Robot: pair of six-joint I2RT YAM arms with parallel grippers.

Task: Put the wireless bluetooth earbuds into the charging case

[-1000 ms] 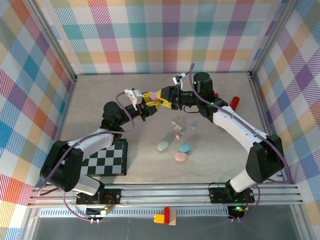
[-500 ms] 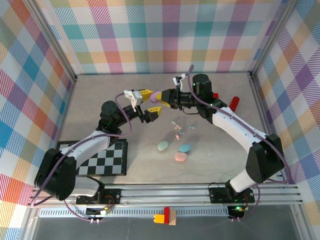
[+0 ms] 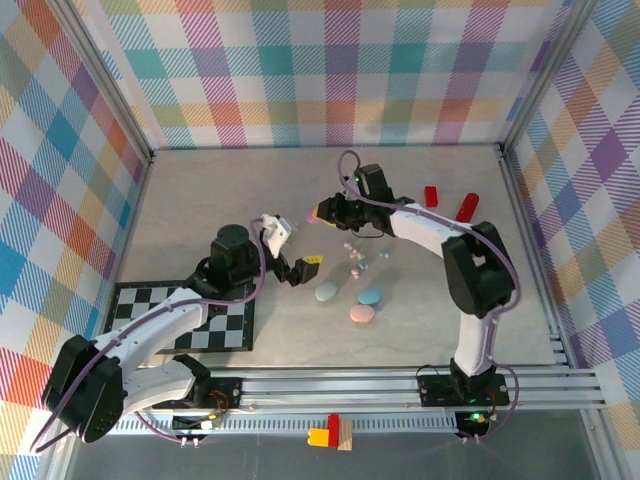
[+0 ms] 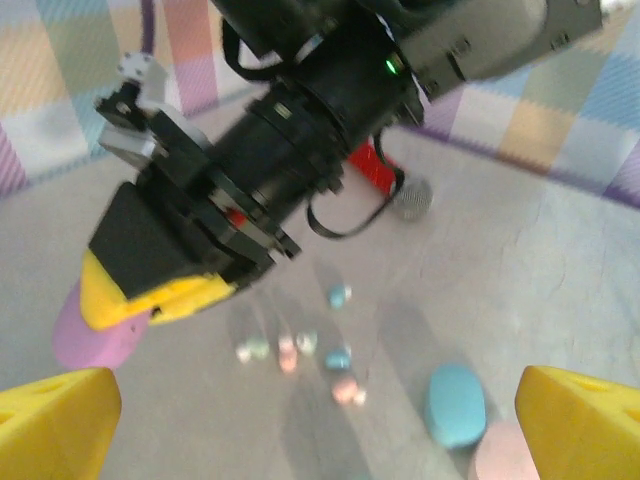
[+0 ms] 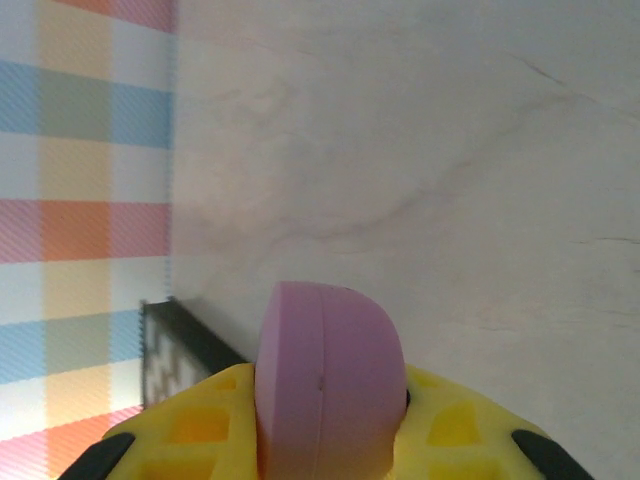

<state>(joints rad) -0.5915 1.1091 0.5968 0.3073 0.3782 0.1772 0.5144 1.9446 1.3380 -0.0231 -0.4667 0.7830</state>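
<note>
The right gripper [image 3: 322, 212] is clamped on the purple charging case [image 5: 328, 380]. It grips the case edge-on between its yellow fingers, and the two halves are closed along the seam, so the inside is hidden. The left gripper [image 4: 320, 435] hangs near it with its yellow fingertips spread wide apart. The earbuds [image 3: 356, 258] lie scattered loose on the table [image 3: 200, 200], between the right gripper and three shut oval cases: the mint case [image 3: 327, 291], the blue case [image 3: 371, 296] and the pink case [image 3: 361, 314].
</note>
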